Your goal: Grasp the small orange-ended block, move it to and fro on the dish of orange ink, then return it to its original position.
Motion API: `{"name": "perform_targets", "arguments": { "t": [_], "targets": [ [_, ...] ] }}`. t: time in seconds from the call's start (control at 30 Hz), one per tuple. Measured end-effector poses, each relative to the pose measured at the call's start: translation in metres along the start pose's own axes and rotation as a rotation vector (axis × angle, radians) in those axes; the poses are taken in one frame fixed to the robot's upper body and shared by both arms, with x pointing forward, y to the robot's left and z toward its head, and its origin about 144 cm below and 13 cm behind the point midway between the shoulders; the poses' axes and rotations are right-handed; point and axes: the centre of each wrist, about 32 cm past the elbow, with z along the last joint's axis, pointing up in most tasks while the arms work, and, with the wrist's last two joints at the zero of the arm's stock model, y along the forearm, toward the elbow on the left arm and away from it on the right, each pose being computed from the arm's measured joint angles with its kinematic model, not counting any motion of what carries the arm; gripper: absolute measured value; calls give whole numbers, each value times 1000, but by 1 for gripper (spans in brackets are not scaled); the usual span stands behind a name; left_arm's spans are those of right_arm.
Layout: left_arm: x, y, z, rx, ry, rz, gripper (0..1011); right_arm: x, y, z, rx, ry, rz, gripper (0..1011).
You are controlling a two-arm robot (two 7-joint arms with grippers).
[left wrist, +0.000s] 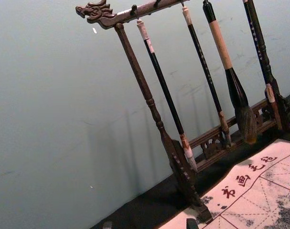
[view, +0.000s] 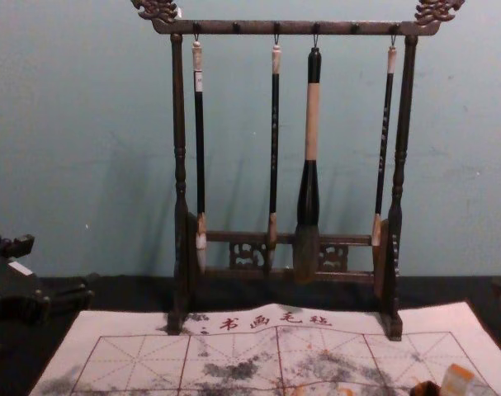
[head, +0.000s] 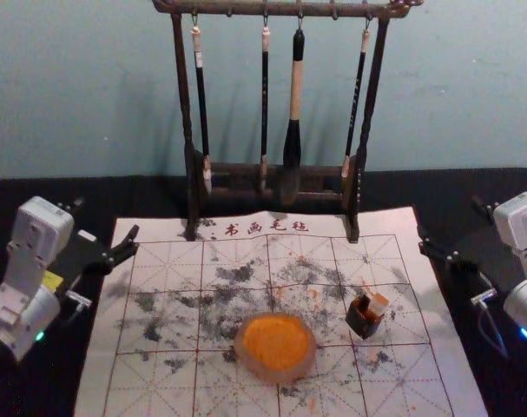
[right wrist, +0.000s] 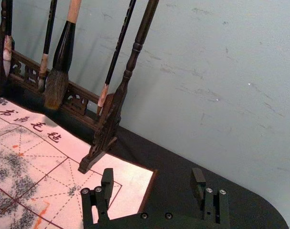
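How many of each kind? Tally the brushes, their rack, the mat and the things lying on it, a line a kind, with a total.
Brushes: 4
Brush rack: 1
Mat: 1
Orange ink dish: 1
Orange-ended block: 1
Small dark box: 1
Total: 9

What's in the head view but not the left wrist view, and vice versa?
Head view: round dish of orange ink, small pale orange-ended block, small dark box, right gripper beside the white gridded mat.

Left wrist view: whole dragon-head carving on the dark wooden rack.

Both: rack, mat, four hanging black-handled brushes, left gripper with jaws apart.
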Motion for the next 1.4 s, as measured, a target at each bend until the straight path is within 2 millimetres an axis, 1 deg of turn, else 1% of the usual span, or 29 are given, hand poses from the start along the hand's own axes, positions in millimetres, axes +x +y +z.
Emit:
{"name": "perform_targets", "arguments": {
  "t": [0.67, 0.9, 1.03, 1.07, 1.1, 1.13, 1.17, 1.3, 1.4],
  "targets": [
    [0, 0, 0, 0, 0, 0, 1001, 0, 0, 0, 0, 0, 0, 1000],
    [0, 0, 0, 0, 0, 0, 1001, 5, -6, 4, 28, 8, 49, 1000],
    [0, 0, 0, 0, 0, 0, 1001, 8, -15, 9, 58, 29, 86, 1000],
    [0, 0, 0, 0, 0, 0, 1001, 10, -20, 10, 71, 38, 108, 1000],
    [0, 0, 0, 0, 0, 0, 1001, 10, -20, 10, 71, 38, 108, 1000],
    [0, 0, 0, 0, 0, 0, 1001, 11, -28, 12, 93, 46, 146, 1000],
    [0, 0, 0, 0, 0, 0, 1001, 11, -28, 12, 93, 46, 146, 1000],
    [0, 0, 0, 0, 0, 0, 1001, 11, -43, 12, 133, 61, 241, 1000],
    [0, 0, 0, 0, 0, 0, 1001, 10, -50, 11, 144, 70, 303, 1000]
  ]
}}
